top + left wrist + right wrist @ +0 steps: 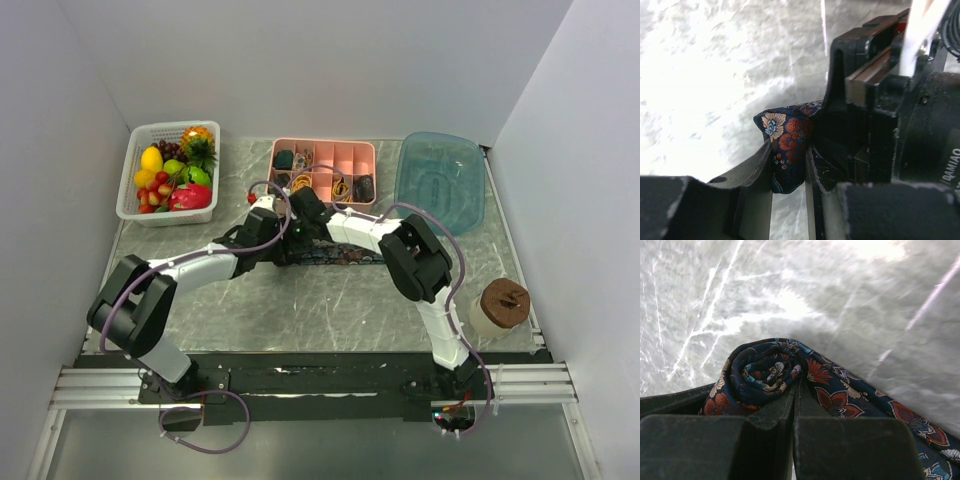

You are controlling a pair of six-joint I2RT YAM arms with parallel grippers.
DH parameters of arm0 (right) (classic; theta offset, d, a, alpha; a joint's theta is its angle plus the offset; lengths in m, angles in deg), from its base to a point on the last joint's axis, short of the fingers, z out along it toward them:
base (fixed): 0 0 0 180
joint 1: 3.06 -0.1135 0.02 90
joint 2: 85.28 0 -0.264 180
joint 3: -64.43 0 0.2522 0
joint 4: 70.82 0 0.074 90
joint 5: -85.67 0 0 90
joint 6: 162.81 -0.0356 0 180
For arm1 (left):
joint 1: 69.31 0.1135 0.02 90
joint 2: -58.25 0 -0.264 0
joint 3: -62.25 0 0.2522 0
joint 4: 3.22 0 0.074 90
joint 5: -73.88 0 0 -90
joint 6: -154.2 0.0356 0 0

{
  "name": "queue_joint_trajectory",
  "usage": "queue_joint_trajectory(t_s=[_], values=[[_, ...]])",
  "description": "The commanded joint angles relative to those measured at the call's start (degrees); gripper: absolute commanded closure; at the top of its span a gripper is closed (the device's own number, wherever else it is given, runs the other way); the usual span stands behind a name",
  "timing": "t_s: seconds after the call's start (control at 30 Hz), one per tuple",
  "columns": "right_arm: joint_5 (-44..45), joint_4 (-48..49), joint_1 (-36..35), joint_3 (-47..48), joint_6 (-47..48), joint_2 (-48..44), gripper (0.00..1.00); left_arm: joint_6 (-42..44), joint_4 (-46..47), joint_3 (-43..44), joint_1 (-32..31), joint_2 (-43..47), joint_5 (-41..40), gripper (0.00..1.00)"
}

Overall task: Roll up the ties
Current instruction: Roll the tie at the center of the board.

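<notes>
One of the ties (345,258), dark navy with red, blue and tan flowers, lies mid-table with its left end wound into a roll (757,372). Its flat tail (840,400) runs off to the right. My right gripper (796,385) is shut, its fingertips pinching the fabric where the roll meets the tail. My left gripper (788,152) is closed on the side of the roll (785,130), which bulges out past its fingers. Both grippers meet at the tie's left end in the top view, the left gripper (278,240) just left of the right gripper (298,228).
A white basket (127,185) of toy fruit stands at the back left. A pink divided tray (325,143) holding small items is at the back centre, and a blue tub (405,178) at the back right. A brown-lidded jar (500,305) sits near the right front edge.
</notes>
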Motion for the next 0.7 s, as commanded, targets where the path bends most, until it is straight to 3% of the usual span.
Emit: queue_joint_trajectory(t_s=[0.0,0.67], values=[[-3.97,3.88,-3.88,1.15,-0.87,-1.85,1.00,-0.75,-2.80,2.73,-3.52,2.83,2.32,0.92],[0.69,2.12,0.42,-5.61,1.94,-12.39,1.00,-0.13,-11.68,8.09,-7.13,-2.80,-7.88,0.99]])
